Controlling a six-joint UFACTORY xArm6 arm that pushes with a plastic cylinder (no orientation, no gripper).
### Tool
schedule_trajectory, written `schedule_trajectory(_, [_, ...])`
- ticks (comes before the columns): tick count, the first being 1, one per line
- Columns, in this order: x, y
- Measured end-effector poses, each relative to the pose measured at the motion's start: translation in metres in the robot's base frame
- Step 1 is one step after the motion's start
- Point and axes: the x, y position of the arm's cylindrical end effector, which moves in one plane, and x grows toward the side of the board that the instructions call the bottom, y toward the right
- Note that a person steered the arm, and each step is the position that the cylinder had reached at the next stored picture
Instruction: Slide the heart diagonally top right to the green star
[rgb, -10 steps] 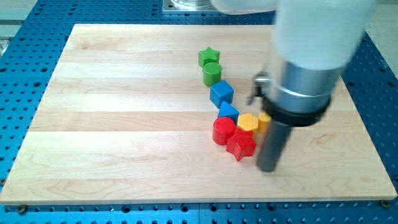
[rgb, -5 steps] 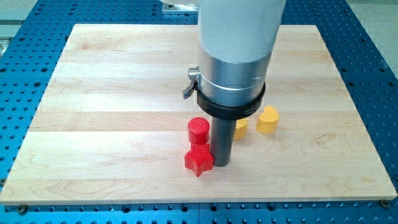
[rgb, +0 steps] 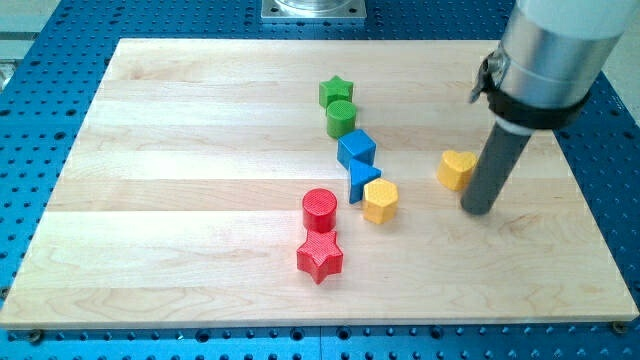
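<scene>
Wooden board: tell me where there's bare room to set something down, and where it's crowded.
Free: the board left of the red cylinder and red star. Crowded: the chain from green star down to yellow hexagon, and around the yellow heart beside my tip.

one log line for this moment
my tip: just right of yellow heart | green star: far up-left of heart | push: not done

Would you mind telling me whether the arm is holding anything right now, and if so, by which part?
Nothing is held. My tip rests on the board just right of the yellow heart, at its lower right side.
</scene>
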Motion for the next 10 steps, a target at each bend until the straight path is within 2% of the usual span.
schedule_trajectory(1, [-0.069,-0.011])
schedule_trajectory(2, [-0.079,-0.017])
schedule_trajectory(3, [-0.034,-0.013])
schedule_trajectory(4, [-0.046,-0.057])
schedule_trajectory(6, [-0.129,-0.048])
schedule_trajectory(9, [-0.169,-0.009])
schedule_trajectory(10, [-0.173,0.025])
